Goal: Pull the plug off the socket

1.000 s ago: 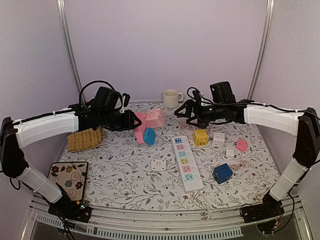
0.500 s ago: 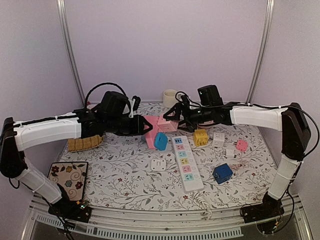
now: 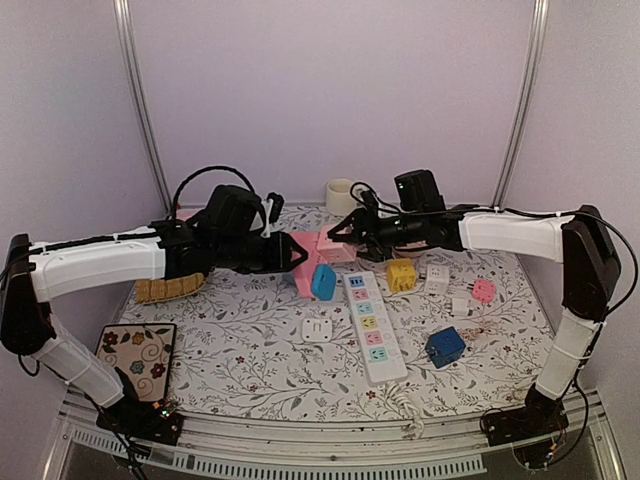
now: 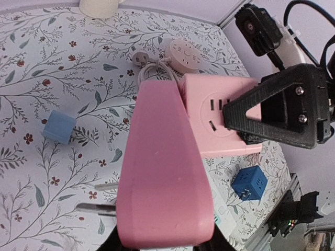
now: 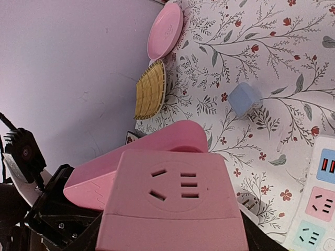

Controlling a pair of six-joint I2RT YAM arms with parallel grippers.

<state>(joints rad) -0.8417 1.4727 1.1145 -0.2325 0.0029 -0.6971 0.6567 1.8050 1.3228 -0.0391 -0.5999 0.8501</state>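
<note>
**While two arms share one pink pair, slip is the risk**

Top view: the left gripper (image 3: pixel 290 256) is clenched on the pink plug (image 3: pixel 303 275), aloft near the table's (image 3: pixel 250 350) far edge, with the pink socket cube (image 3: pixel 336 248) mated to it. The right gripper (image 3: pixel 347 232) straddles that cube; whether it pinches, I cannot tell. Left wrist: the right gripper's black finger (image 4: pixel 277 112) lies across one cube face and could slide off. Right wrist: the cube fills the gap, and an off-axis pull may bind the pins.
</note>
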